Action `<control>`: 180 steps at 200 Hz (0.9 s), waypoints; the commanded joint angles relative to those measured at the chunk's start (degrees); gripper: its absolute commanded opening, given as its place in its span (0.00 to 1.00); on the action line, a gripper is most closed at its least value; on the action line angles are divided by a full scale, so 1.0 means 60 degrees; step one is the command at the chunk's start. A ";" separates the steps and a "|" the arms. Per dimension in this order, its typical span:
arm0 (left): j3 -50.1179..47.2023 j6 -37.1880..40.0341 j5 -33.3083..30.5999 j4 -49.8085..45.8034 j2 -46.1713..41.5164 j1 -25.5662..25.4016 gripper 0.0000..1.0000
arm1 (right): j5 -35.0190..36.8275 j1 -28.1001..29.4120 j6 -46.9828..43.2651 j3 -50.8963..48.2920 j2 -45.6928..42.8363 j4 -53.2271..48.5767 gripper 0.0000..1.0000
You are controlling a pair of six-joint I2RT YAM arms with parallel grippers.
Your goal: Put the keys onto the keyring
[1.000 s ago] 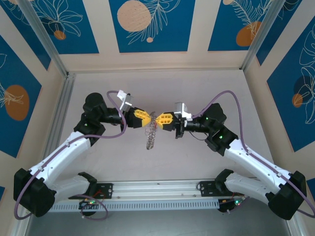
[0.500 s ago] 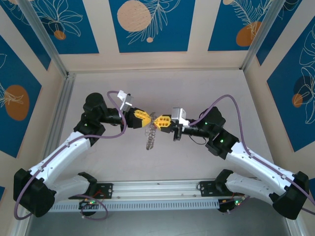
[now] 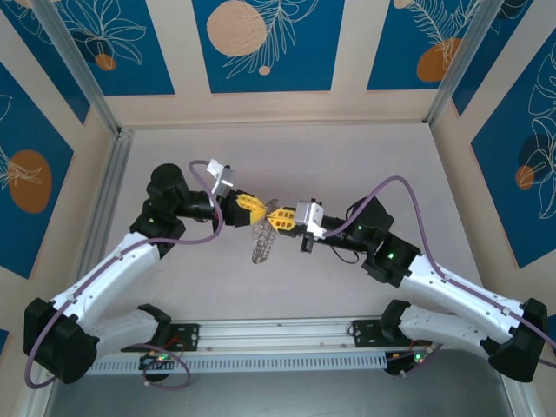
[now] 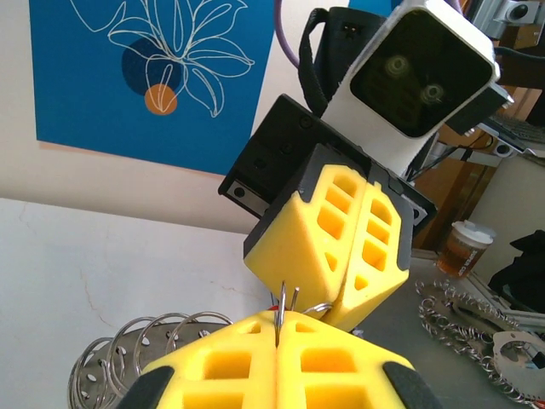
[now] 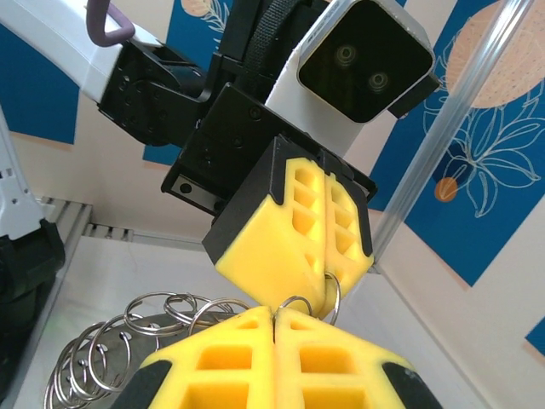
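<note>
We see the left gripper (image 3: 259,207) and the right gripper (image 3: 278,217) meeting tip to tip above the middle of the pale bench (image 3: 365,156). The flat grey metal keyring fringed with silver wire loops (image 3: 262,243) hangs just beneath them, and we cannot tell whether its lower end touches the surface. In the wrist views both pairs of yellow jaws are pressed together, each nipping thin silver wire at its seam, while the ring's fringe is cut off at the lower left.

Blue floral wall panels (image 3: 261,43); pale tabletop (image 3: 287,156)
</note>
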 commanded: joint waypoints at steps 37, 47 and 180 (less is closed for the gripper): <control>0.0153 -0.0407 0.0034 0.0877 -0.0327 -0.0002 0.00 | 0.1357 0.0657 -0.0788 -0.0271 -0.0120 -0.0190 0.03; 0.0124 -0.0491 0.0038 0.1016 -0.0353 0.0002 0.00 | 0.1369 0.0647 -0.0739 -0.0303 -0.0146 -0.0210 0.09; -0.0536 -0.1560 -0.0165 0.2704 -0.0921 -0.0270 0.00 | -0.0180 0.0050 0.1840 0.0509 -0.1237 -0.0257 0.34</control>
